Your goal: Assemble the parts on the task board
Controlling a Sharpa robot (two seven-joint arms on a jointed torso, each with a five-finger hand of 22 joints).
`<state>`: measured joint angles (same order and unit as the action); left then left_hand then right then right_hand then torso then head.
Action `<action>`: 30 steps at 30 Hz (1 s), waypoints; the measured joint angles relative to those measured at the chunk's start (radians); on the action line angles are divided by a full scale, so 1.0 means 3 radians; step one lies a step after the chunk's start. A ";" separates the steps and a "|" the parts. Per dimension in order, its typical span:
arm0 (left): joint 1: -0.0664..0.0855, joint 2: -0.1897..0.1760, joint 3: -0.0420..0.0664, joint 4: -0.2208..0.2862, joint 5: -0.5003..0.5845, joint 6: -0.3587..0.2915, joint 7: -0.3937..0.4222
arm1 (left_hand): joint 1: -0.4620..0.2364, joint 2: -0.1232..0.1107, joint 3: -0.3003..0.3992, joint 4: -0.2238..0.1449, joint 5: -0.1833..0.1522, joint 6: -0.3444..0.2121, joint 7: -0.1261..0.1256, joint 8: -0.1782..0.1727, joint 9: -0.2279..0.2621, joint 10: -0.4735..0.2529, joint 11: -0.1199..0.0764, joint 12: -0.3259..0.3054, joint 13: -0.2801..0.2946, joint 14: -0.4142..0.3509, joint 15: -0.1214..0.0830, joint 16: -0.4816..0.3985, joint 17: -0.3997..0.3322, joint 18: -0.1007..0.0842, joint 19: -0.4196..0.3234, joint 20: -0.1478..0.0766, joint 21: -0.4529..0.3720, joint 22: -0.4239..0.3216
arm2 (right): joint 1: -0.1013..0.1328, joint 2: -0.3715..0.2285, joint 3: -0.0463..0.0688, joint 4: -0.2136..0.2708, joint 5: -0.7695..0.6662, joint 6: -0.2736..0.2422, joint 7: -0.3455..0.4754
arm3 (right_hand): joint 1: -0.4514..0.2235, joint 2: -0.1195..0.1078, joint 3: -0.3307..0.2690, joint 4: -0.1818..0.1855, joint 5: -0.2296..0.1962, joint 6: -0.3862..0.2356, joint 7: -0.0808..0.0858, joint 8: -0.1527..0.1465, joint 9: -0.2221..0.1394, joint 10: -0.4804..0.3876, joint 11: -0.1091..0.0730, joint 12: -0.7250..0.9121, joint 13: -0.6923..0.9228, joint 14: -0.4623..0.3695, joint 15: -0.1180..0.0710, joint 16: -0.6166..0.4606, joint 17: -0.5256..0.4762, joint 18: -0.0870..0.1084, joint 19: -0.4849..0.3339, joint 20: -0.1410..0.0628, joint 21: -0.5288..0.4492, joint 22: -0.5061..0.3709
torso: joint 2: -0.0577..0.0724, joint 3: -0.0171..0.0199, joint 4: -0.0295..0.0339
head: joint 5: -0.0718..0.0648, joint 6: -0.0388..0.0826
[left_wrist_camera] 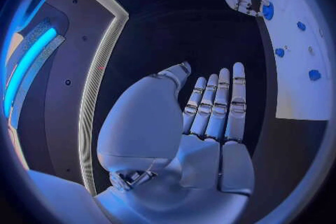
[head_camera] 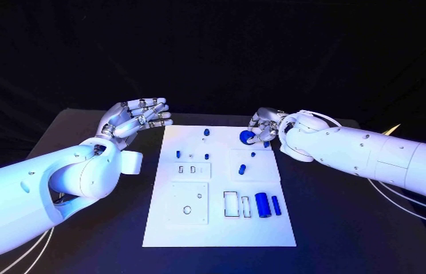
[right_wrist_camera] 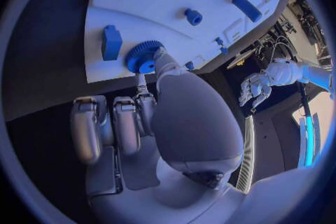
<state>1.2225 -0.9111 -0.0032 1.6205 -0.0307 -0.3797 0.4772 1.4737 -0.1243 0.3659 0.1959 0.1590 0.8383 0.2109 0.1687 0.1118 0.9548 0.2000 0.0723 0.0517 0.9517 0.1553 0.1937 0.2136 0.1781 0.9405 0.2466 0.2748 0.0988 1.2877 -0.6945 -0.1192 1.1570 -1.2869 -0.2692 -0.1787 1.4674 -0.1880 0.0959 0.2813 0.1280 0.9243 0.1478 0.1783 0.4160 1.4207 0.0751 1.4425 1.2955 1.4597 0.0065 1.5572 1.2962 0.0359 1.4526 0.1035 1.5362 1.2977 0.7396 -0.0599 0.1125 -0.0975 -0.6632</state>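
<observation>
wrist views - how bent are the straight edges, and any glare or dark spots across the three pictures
Left wrist view: strong fisheye, the task board edge bows into a curve, and a bright cyan light strip glares. Right wrist view: the board's edges curve too, but the blue gear by the right hand stays sharp. Head view: the board is brightly lit with straight edges, the background black, the left hand well lit.

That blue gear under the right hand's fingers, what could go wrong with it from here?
The blue gear sits near the far edge of the white board, with the right hand touching it; a nudge might push it off onto the table. A blue block stands close beside it and could get knocked. The left hand hovers off the board, so nothing steadies it.
</observation>
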 measured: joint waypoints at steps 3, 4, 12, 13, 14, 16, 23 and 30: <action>0.0000 0.0001 0.0000 -0.0002 0.0000 0.0001 -0.0002 | 0.0000 0.0000 0.0000 0.0000 0.0000 0.0000 0.0000 0.0000 0.0000 0.0000 0.0000 0.0000 0.0000 0.0000 0.0000 0.0000 0.0001 0.0000 0.0000 0.0000 0.0000 0.0000 | -0.0002 0.0013 0.0002 -0.0018 0.0002 0.0002 0.0002 | 0.0000 0.0000 0.0000 0.0000 0.0000 0.0000 0.0000 0.0000 0.0006 0.0000 0.0000 0.0000 0.0000 0.0000 0.0000 0.0000 0.0000 0.0000 0.0000 0.0000 0.0000 0.0000 | 0.0000 0.0000 0.0000 | 0.0002 -0.0003; 0.0000 0.0002 0.0000 -0.0003 0.0000 0.0001 -0.0003 | 0.0000 0.0000 0.0000 0.0000 0.0000 0.0000 0.0000 0.0000 0.0000 0.0000 0.0000 0.0000 0.0000 0.0000 0.0000 0.0000 0.0002 0.0000 0.0000 0.0000 0.0000 0.0001 | -0.0002 0.0017 0.0003 -0.0023 0.0003 0.0003 0.0002 | 0.0000 0.0000 0.0000 0.0000 0.0000 0.0000 0.0000 0.0000 0.0013 0.0000 0.0000 0.0000 0.0000 0.0000 0.0000 0.0000 0.0000 0.0000 0.0000 0.0000 0.0000 0.0000 | 0.0000 0.0000 0.0000 | 0.0003 -0.0003; 0.0000 0.0006 0.0000 -0.0007 0.0000 0.0004 -0.0009 | 0.0000 0.0000 0.0000 0.0000 0.0000 0.0000 0.0000 0.0000 0.0000 -0.0001 0.0000 0.0000 0.0000 0.0000 0.0000 0.0000 0.0004 0.0000 0.0006 -0.0006 0.0000 0.0007 | -0.0002 0.0041 0.0007 -0.0062 0.0034 0.0013 0.0008 | -0.0092 0.0092 0.0017 0.0004 0.0000 0.0010 -0.0009 0.0050 0.0061 0.0043 -0.0019 0.0051 0.0000 0.0000 0.0000 0.0000 0.0000 0.0000 0.0000 0.0000 0.0015 0.0000 | 0.0001 0.0001 -0.0001 | 0.0005 -0.0010; 0.0000 0.0006 0.0000 -0.0007 0.0000 0.0005 -0.0010 | 0.0000 0.0000 0.0000 0.0000 0.0000 0.0000 0.0000 0.0000 0.0000 -0.0001 0.0000 0.0000 0.0000 0.0000 0.0000 0.0000 0.0004 0.0000 0.0006 -0.0006 0.0000 0.0008 | -0.0002 0.0043 0.0008 -0.0066 0.0039 0.0015 0.0008 | -0.0092 0.0092 0.0107 -0.0026 0.0000 0.0018 -0.0017 0.0050 0.0061 0.0040 -0.0018 0.0051 0.0000 0.0000 0.0000 0.0000 0.0000 0.0000 0.0000 0.0000 0.0037 0.0000 | 0.0001 0.0000 -0.0001 | 0.0005 -0.0010; 0.0000 0.0006 0.0000 -0.0008 0.0000 0.0005 -0.0011 | 0.0000 0.0000 0.0000 0.0000 0.0000 0.0000 0.0000 0.0000 0.0000 -0.0001 0.0000 0.0000 0.0000 0.0000 0.0000 0.0000 0.0004 0.0000 0.0006 -0.0006 0.0000 0.0008 | -0.0002 0.0043 0.0008 -0.0067 0.0043 0.0016 0.0008 | -0.0092 0.0093 0.0207 -0.0043 0.0000 0.0031 -0.0031 0.0050 0.0059 0.0041 -0.0019 0.0051 0.0000 0.0010 -0.0014 0.0000 0.0000 0.0000 0.0007 -0.0008 0.0037 0.0000 | 0.0001 0.0000 -0.0001 | 0.0005 -0.0010; 0.0000 0.0006 0.0000 -0.0009 0.0000 0.0005 -0.0013 | 0.0000 0.0000 0.0000 0.0000 0.0000 0.0000 0.0000 0.0000 0.0000 -0.0001 0.0000 0.0000 0.0000 0.0000 0.0000 0.0000 0.0005 0.0000 0.0006 -0.0006 0.0000 0.0008 | -0.0002 0.0044 0.0008 -0.0067 0.0047 0.0019 0.0008 | -0.0092 0.0093 0.0297 -0.0054 -0.0001 0.0049 -0.0048 0.0050 0.0058 0.0071 -0.0048 0.0051 0.0000 0.0005 -0.0064 0.0000 0.0000 0.0000 0.0017 -0.0018 0.0037 0.0000 | 0.0001 0.0000 -0.0002 | 0.0005 -0.0012; 0.0000 0.0007 0.0000 -0.0013 0.0000 0.0005 -0.0018 | 0.0000 0.0000 0.0000 0.0000 0.0000 0.0000 0.0000 0.0000 0.0000 -0.0001 0.0000 0.0000 0.0000 0.0000 0.0000 0.0000 0.0006 0.0000 0.0006 -0.0006 0.0000 0.0008 | -0.0002 0.0038 0.0008 -0.0038 0.0025 0.0003 0.0006 | -0.0092 0.0092 0.0684 -0.0261 -0.0003 0.0053 -0.0054 0.0028 -0.0162 0.0099 -0.0078 0.0051 0.0000 -0.0007 -0.0111 0.0000 0.0000 0.0000 0.0050 -0.0055 0.0037 0.0000 | 0.0000 0.0000 -0.0003 | 0.0007 -0.0016; 0.0000 0.0007 0.0000 -0.0015 -0.0001 0.0011 -0.0022 | 0.0000 0.0000 0.0000 0.0000 0.0000 -0.0001 0.0000 0.0000 0.0000 -0.0001 0.0000 0.0000 0.0000 0.0000 0.0000 0.0000 0.0010 0.0000 0.0006 -0.0006 0.0000 0.0008 | -0.0023 0.0008 -0.0003 0.0093 -0.0045 -0.0237 0.0026 | -0.0093 0.0091 0.0875 -0.0441 -0.0022 0.0053 -0.0055 0.0016 -0.0207 0.0091 -0.0111 0.0077 0.0000 -0.0006 -0.0112 0.0000 0.0000 0.0000 0.0028 -0.0078 0.0038 0.0000 | -0.0001 0.0000 -0.0003 | 0.0008 -0.0012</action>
<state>1.2225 -0.9091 -0.0032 1.6160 -0.0309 -0.3763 0.4707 1.4737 -0.1243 0.3659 0.1959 0.1590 0.8380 0.2109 0.1687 0.1118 0.9545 0.1999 0.0723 0.0516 0.9517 0.1554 0.1937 0.2165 0.1781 0.9423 0.2449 0.2748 0.1013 1.2808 -0.6920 -0.1201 1.1849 -1.3006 -0.3402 -0.1708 1.4395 -0.1606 0.3583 0.1488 0.1212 0.9400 0.1314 0.1830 0.3540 1.4479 0.0419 1.4656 1.2955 1.4580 -0.0272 1.5572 1.2962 0.0359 1.4610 0.0801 1.5476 1.2977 0.7392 -0.0600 0.1115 -0.0951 -0.6668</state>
